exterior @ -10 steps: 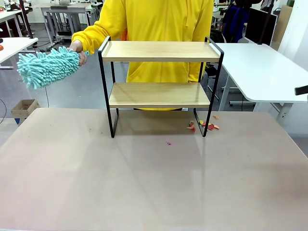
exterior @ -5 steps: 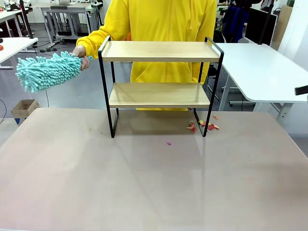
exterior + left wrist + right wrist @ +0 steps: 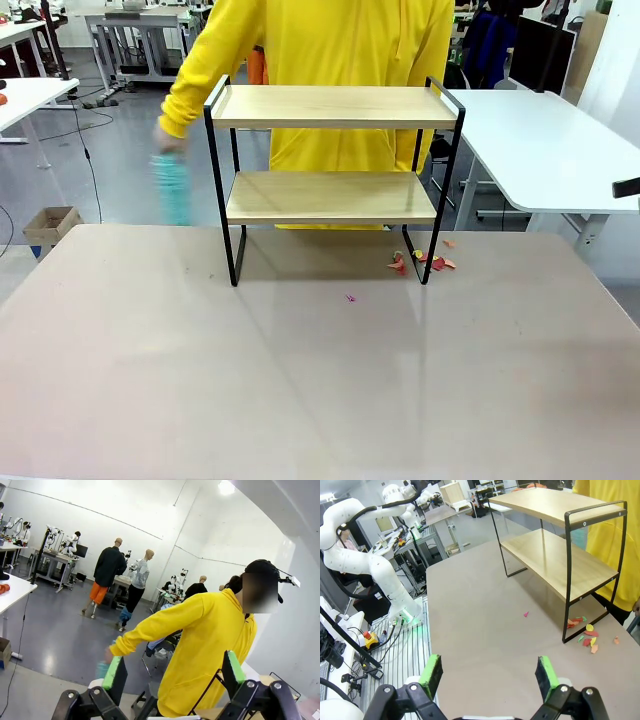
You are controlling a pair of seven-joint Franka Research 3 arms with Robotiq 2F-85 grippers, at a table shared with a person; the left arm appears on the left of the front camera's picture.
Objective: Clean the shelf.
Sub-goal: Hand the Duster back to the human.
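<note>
The shelf [image 3: 330,180] stands upright at the table's far edge (both wood boards bare).

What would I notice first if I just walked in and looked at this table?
Probably the shelf, standing toward the far side of the table with both wooden boards bare. Right behind it is a person in a bright yellow hoodie, holding a blurry turquoise duster down beside the shelf's left side. Little colourful scraps lie on the table by its right legs.
</note>
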